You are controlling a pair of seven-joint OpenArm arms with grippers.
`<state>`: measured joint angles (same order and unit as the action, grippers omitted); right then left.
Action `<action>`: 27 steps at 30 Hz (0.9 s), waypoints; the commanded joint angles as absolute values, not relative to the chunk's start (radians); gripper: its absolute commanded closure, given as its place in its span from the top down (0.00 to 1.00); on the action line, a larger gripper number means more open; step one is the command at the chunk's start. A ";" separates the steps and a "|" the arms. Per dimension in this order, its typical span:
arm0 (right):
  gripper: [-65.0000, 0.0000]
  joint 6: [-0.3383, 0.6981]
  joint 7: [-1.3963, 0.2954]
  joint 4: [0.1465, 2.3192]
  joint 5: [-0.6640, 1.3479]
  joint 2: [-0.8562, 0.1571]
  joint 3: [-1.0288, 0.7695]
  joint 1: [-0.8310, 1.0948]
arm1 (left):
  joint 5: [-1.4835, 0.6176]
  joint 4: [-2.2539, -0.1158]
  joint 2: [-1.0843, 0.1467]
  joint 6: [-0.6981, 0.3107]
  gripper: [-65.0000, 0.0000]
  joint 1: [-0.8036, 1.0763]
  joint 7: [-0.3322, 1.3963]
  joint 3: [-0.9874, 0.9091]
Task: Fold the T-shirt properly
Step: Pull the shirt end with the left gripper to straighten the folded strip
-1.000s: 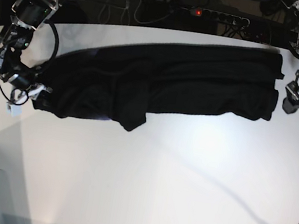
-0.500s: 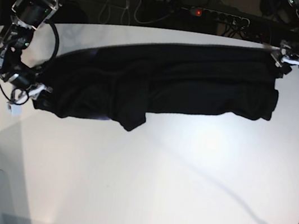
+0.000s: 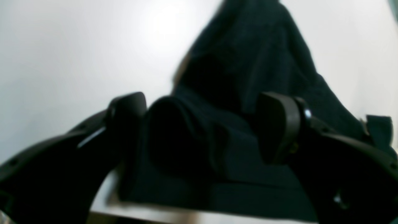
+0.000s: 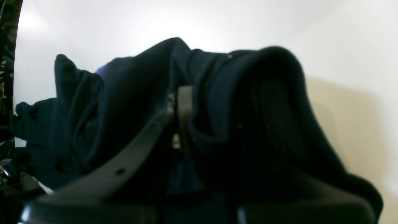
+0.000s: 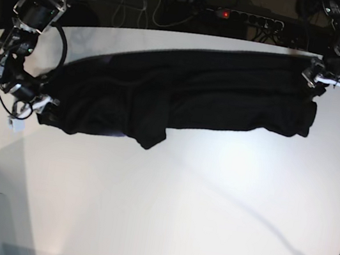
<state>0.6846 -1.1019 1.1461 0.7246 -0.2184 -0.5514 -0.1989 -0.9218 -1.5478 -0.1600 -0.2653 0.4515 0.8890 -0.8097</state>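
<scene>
Now my right gripper (image 5: 31, 103) is pinching a bunched end of the T-shirt (image 5: 181, 97), while my left gripper (image 3: 202, 130) is standing spread wide, straddling the cloth at the opposite end. Between them the black T-shirt is lying rumpled on the white table (image 5: 210, 198), its long axis stretching from one gripper across to the other.

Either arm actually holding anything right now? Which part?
The right gripper is shut on the T-shirt, pinching a bunched edge fold at the end on the base view's left. The left gripper is open, jaws straddling the other end, not gripping.
</scene>
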 commanded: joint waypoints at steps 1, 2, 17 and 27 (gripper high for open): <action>0.06 0.698 -1.086 1.165 0.748 -0.232 -0.553 -0.219 | -0.932 -1.550 -0.162 -0.255 0.82 0.458 0.928 -0.806; 0.06 0.698 -1.086 1.165 0.748 -0.232 -0.553 -0.219 | -0.941 -1.550 -0.162 -0.255 0.82 0.456 0.935 -0.806; 0.06 0.698 -1.084 1.165 0.748 -0.232 -0.553 -0.219 | -0.918 -1.538 -0.179 -0.255 0.82 0.404 0.975 -0.814; 0.06 0.698 -1.086 1.164 0.748 -0.232 -0.553 -0.217 | -0.917 -1.498 -0.177 -0.255 0.82 0.366 0.974 -0.811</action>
